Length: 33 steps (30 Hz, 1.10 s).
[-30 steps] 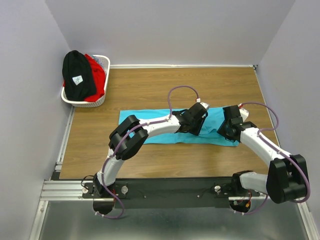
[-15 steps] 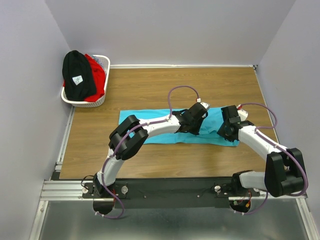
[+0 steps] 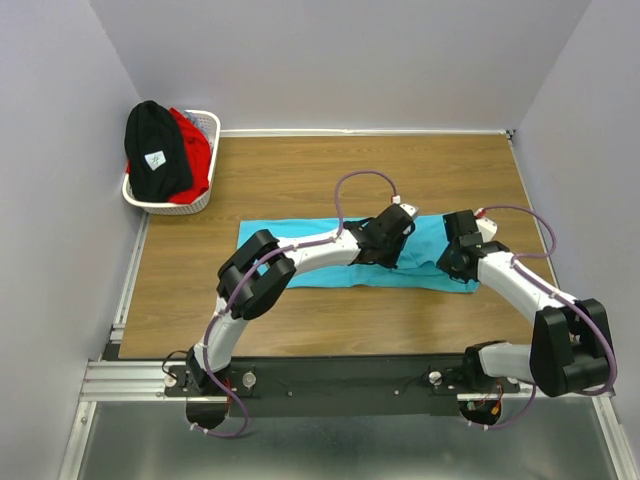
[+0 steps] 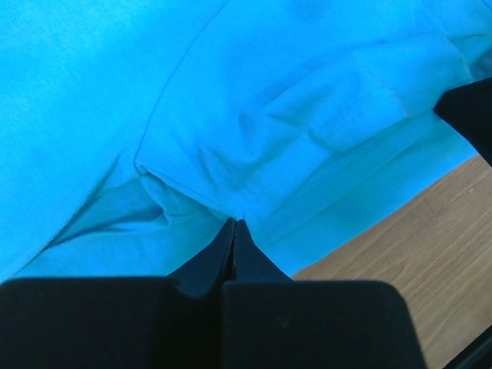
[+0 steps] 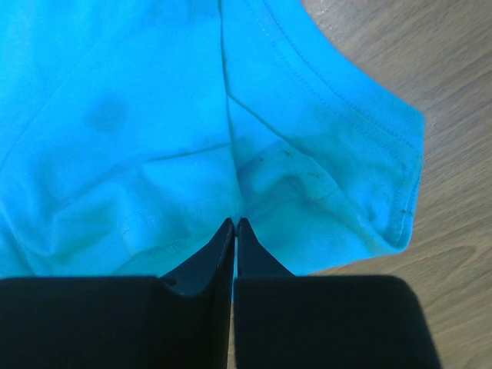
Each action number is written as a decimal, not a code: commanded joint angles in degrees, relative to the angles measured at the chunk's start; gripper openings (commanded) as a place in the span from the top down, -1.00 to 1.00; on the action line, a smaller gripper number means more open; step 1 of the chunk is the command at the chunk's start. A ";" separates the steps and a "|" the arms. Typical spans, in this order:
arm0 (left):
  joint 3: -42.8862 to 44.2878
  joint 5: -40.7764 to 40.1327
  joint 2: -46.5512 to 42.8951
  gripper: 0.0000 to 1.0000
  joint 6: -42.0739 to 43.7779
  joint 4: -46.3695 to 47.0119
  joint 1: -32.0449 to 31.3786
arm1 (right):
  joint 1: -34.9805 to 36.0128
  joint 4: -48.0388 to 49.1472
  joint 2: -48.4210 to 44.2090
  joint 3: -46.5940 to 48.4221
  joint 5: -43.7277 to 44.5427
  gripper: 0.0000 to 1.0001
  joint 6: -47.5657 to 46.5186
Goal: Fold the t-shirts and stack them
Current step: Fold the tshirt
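Turquoise shirt (image 3: 300,255) spread at table centre, seemingly folded once into strip; nothing stacked. Black shirt (image 3: 155,150) and red shirt (image 3: 197,150) left in basket (image 3: 170,208) at 10 o'clock. Left gripper (image 4: 234,224) and right gripper (image 5: 234,223) closed, turquoise cloth pinched at tips. Pinch shown only by wrist views, hidden from top.

The table (image 3: 350,170) is a brown wood-grain top with a metal rail (image 3: 128,290) along its left edge. A turquoise shirt (image 3: 290,250) lies flat on it as a long strip running left to right across the middle, somewhat toward the near side. At the right end a stitched sleeve hem rests on the bare wood. A white lattice basket (image 3: 165,208) sits at the far left corner, well apart from the shirt.
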 commanded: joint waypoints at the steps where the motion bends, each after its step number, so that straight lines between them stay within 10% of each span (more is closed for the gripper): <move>1: -1.29 -0.48 -3.26 1.00 0.22 0.25 1.05 | -0.23 0.73 -2.47 1.53 1.61 0.83 0.22; 23: -5.95 3.91 -5.90 1.00 -0.40 2.01 2.73 | -0.23 -1.91 -7.49 -2.86 -4.54 0.92 3.03; 29: -6.39 4.63 -8.96 0.49 -0.14 1.66 2.81 | -0.23 -2.43 -11.87 -1.55 -7.80 0.01 2.07; 33: -7.70 3.92 -12.39 0.39 -0.48 0.70 4.04 | -0.23 -3.05 -10.67 2.57 -6.49 -0.07 0.74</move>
